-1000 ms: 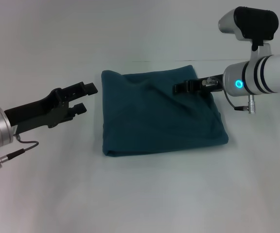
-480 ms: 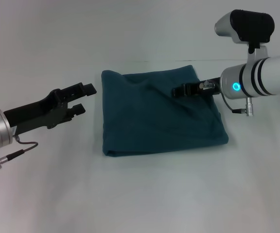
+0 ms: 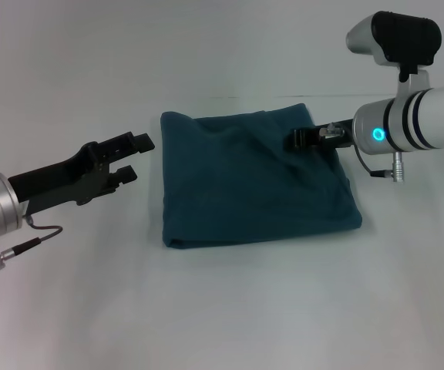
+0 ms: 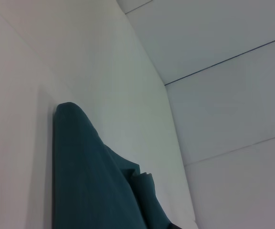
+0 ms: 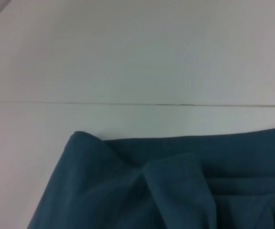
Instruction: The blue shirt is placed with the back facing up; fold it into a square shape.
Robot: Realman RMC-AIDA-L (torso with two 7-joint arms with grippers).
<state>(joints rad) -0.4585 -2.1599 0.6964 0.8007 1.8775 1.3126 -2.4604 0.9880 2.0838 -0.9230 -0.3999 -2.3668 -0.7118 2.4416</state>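
The big dark teal-blue soft cloth shirt (image 3: 257,179) lies in the middle of the white table (image 3: 222,308), already folded into a near square, with a bumpy ridge near the far edge. The right claw (image 3: 297,139) hangs over its far right part (I cannot tell if it is open). It could snag and spoil the fold. The left claw (image 3: 133,156) waits beside the shirt, open and empty.

no readable text, labels or numbers, blue shirt (image 3: 257,177) plain
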